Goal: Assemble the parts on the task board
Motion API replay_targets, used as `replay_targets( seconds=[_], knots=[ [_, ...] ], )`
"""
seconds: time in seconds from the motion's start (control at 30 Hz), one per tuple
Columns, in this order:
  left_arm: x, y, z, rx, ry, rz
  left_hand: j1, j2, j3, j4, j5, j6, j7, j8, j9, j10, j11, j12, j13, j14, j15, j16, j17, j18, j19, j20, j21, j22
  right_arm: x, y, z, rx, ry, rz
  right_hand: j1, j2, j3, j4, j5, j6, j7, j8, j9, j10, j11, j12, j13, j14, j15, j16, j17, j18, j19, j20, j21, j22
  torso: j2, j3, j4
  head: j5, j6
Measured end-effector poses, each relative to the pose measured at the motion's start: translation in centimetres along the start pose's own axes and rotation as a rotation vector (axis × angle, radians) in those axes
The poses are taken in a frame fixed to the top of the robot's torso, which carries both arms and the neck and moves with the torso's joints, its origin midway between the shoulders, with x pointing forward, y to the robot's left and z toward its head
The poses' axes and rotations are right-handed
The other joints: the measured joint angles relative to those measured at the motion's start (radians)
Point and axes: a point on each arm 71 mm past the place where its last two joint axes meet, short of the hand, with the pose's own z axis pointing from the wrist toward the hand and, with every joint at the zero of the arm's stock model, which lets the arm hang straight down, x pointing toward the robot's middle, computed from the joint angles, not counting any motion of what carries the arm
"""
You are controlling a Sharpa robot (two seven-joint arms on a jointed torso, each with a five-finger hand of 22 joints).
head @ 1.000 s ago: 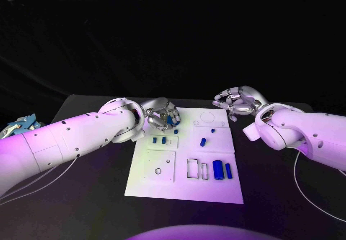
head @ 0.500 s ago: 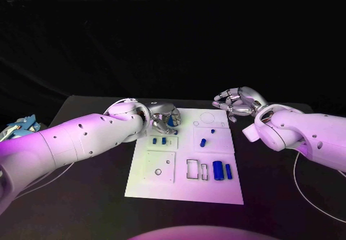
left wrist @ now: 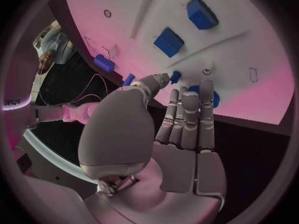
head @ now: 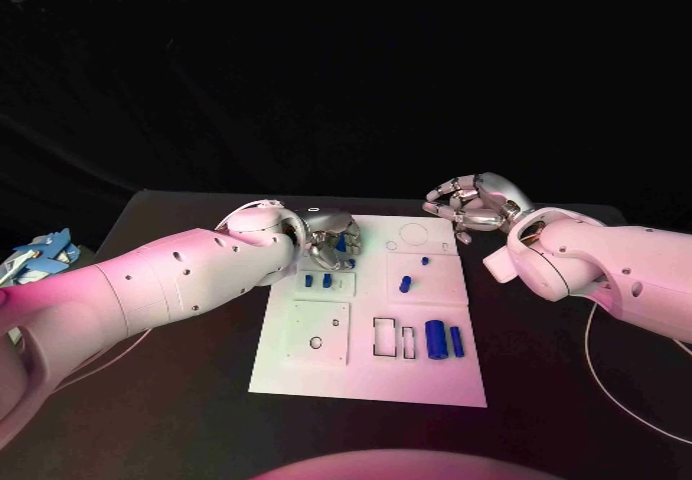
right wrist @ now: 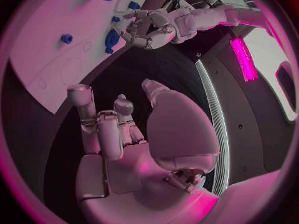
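Note:
The white task board (head: 325, 365) lies mid-table. My left hand (head: 326, 250) hovers low over its far left corner, fingers straight and close together (left wrist: 188, 115), thumb bent toward them. A round blue part (left wrist: 216, 99) sits under the fingertips; whether it is gripped I cannot tell. The right wrist view shows this hand (right wrist: 149, 27) over that part (right wrist: 112, 37). Two blue blocks (head: 317, 281), two small pegs (head: 407, 284) and two cylinders (head: 444, 341) lying on their sides are on the board. My right hand (head: 473, 205) is raised beyond the far right corner, fingers curled in, holding nothing.
Empty rectangular slots (head: 387, 337) and a small round hole (head: 316, 343) lie in the board's near half. A blue and white object (head: 36, 250) sits at the table's left edge. A thin cable (head: 606, 385) runs over the table on the right.
My left arm has rolled and its hand has dropped slightly toward the board's far left corner. The right hand has hardly moved.

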Motion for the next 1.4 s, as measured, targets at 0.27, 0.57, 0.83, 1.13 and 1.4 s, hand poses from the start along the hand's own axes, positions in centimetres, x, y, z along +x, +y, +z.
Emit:
replay_targets(
  seconds=[0.27,0.57,0.83,1.13,1.4],
  knots=[
    [0.76,-0.11,0.16,-0.011,0.023,0.02,0.006,0.006,0.013,-0.013,0.0,0.031,-0.004,0.0,0.0,0.037,-0.019,0.049,0.017,0.053,-0.014,0.072,0.083,0.0,0.046,-0.011,0.06,0.077,0.1,-0.02,0.02,0.0,0.001,0.001,0.0,0.0,0.003,0.003,0.004,0.0,0.0,0.0,0.0,0.0,0.0,0.0,0.0,0.0,0.0,0.0,0.0,0.0,0.0,0.0,0.0,0.0,0.0,0.0,0.0012,0.0,-0.002],
    [0.94,-0.3,0.38,-0.019,0.028,0.034,0.02,0.02,0.027,-0.027,-0.004,0.045,-0.004,-0.006,-0.002,0.053,-0.028,0.082,0.03,0.09,-0.022,0.112,0.144,0.0,0.085,-0.02,0.102,0.135,0.16,-0.05,0.03,0.001,0.002,0.001,0.0,0.0,0.003,0.003,0.004,0.0,0.0,0.0,-0.001,0.0,0.0,0.0,0.0,0.0,0.0,-0.004,-0.001,0.0,0.0,0.0,0.0,-0.001,-0.001,0.0,0.0016,-0.002,-0.004],
    [0.96,-0.31,0.56,-0.025,0.026,0.036,0.02,0.029,0.036,-0.03,-0.004,0.046,-0.003,-0.009,-0.003,0.057,-0.031,0.09,0.036,0.102,-0.025,0.127,0.168,0.0,0.1,-0.023,0.12,0.163,0.2,-0.04,0.05,0.0,0.003,0.001,0.0,0.0,0.003,0.003,0.004,0.0,0.0,0.0,-0.001,0.0,0.0,0.0,-0.001,0.0,0.0,-0.004,-0.001,0.0,0.0,0.0,0.0,-0.001,-0.001,-0.0003,0.0016,-0.003,-0.005],
    [1.01,-0.3,0.67,-0.03,0.016,0.035,0.029,0.061,0.071,-0.048,-0.009,0.084,-0.007,-0.016,-0.003,0.087,-0.04,0.092,0.032,0.159,-0.037,0.154,0.223,-0.017,0.166,-0.037,0.18,0.242,0.22,-0.04,0.06,0.0,0.003,0.001,-0.005,0.005,0.003,0.009,0.004,0.0,0.0,0.007,-0.001,0.0,0.0,0.0,-0.001,0.0,0.0,-0.004,-0.001,0.0,0.0,0.0,0.0,-0.001,-0.001,-0.0003,0.0017,-0.005,-0.006],
    [1.08,-0.24,0.67,-0.032,0.0,0.029,0.024,0.066,0.086,-0.055,-0.009,0.113,-0.011,-0.021,0.0,0.116,-0.044,0.069,0.015,0.171,-0.042,0.154,0.216,-0.017,0.195,-0.041,0.202,0.279,0.26,-0.02,0.07,0.0,0.004,0.002,-0.005,0.005,0.003,0.009,0.004,0.0,0.0,0.007,-0.001,0.0,0.0,0.0,-0.001,0.0,0.0,-0.004,-0.001,0.0,0.0,0.0,0.0,-0.001,-0.001,-0.0004,0.0019,-0.006,-0.006]
  ],
)
